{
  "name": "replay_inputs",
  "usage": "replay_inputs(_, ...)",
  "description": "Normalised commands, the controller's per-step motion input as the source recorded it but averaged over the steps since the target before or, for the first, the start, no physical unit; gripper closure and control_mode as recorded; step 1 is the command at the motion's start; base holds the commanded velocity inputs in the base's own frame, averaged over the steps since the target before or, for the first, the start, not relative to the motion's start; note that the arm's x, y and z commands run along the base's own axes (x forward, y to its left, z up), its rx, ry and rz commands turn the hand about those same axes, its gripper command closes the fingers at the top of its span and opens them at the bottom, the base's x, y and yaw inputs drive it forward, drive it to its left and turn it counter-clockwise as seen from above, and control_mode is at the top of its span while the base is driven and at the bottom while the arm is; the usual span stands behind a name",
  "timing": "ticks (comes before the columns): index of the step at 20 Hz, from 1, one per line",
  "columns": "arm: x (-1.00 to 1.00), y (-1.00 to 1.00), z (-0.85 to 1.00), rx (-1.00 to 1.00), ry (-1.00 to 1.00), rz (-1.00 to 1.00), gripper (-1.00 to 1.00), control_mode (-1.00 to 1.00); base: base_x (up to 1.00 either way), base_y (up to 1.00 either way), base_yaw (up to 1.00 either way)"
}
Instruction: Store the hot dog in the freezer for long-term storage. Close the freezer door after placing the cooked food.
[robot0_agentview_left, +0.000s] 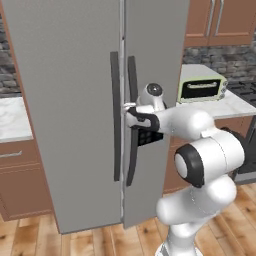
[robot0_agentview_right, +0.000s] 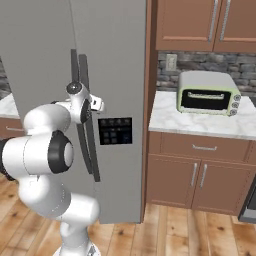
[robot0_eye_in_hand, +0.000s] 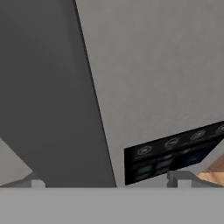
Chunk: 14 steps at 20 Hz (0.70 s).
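Gripper (robot0_eye_in_hand: 110, 183) spread wide, empty, straddling the freezer door (robot0_eye_in_hand: 166, 78) handle (robot0_eye_in_hand: 52, 109)

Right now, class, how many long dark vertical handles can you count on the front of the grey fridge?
2. The left door handle and the freezer door handle stand side by side at the seam between the doors. The open gripper sits at them, hiding a short stretch.

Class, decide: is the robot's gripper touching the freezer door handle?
Cannot tell. In the left base view the gripper overlaps the freezer door handle, while the hand view shows open fingertips straddling it, contact unclear.
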Motion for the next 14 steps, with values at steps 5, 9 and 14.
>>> replay_inputs(5,0.50,0.02,0.00,0.00,0.14,-0.12,-1.00,-1.00,0.00,0.00,0.00)
replay_inputs(9,0.23,0.00,0.00,0.00,0.07,-0.07,-1.00,-1.00,0.00,0.00,0.00)
replay_inputs(14,0.19,0.00,0.00,0.00,-0.02,-0.04,-1.00,-1.00,0.00,0.00,0.00)
